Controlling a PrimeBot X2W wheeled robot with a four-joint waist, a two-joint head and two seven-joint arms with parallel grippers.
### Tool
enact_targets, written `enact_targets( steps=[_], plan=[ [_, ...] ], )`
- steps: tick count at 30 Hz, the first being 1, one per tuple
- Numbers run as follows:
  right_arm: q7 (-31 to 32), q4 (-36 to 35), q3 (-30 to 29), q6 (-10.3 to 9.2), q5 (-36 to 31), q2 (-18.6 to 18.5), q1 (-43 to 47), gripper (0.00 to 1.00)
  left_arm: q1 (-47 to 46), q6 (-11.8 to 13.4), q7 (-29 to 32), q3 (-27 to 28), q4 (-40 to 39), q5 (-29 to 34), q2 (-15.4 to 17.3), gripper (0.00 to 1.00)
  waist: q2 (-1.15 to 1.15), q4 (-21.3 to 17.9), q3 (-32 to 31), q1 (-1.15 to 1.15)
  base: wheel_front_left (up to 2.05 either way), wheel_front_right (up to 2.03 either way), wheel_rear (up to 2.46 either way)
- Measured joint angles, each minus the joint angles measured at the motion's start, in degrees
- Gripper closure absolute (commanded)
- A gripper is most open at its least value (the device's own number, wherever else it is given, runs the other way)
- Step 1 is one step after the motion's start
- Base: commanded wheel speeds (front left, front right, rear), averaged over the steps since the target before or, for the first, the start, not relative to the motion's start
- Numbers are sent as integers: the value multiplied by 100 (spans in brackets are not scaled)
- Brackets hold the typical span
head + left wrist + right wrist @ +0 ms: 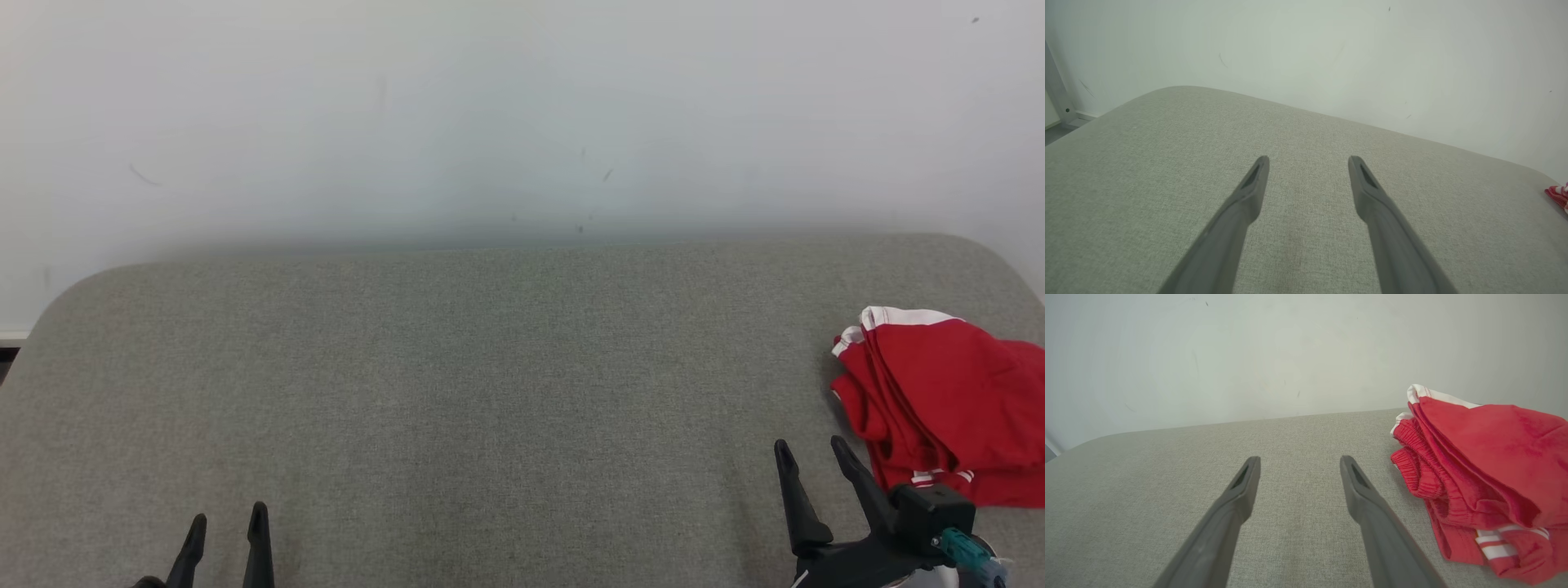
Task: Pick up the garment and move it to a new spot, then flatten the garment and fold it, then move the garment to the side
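The garment [939, 400] is red with white trim, bunched in loose folds at the right edge of the grey padded surface [490, 392]. In the right wrist view the garment [1486, 477] lies just right of my fingers, its elastic waistband facing them. My right gripper [808, 453] stands open and empty, a little left of the garment and apart from it. At the lower left my left gripper [229, 523] is open too, with nothing between its fingers. A sliver of the garment [1557, 196] shows at the far right of the left wrist view.
A pale wall [522, 114] rises behind the padded surface. The surface has rounded far corners, and its left edge drops off beside a metal post [1057, 94]. Bare grey fabric stretches from the left gripper to the garment.
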Motion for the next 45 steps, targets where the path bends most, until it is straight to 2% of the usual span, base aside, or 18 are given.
enact_targets(
  steps=[1,2,8,28,45],
  plan=[
    [1,0,0,0,0,0,0,0,-3,2,18,-7,2,0,3,0,0,3,-1,0,0,0,0],
    [2,22,2,1,1,3,4,100,2,2,16,-9,20,0,-4,100,0,6,-2,0,0,0,0],
    [64,315,12,1,31,53,229,100,132,-1,58,-60,304,-32,-162,100,0,10,-1,0,0,0,0],
    [461,181,14,1,2119,57,64,100,-58,-253,669,528,310,-1807,-328,100,0,31,42,0,0,0,0],
    [712,66,12,1,3415,54,-135,100,-281,-409,1065,907,291,-2917,-428,100,0,49,74,0,0,0,0]
  ],
)
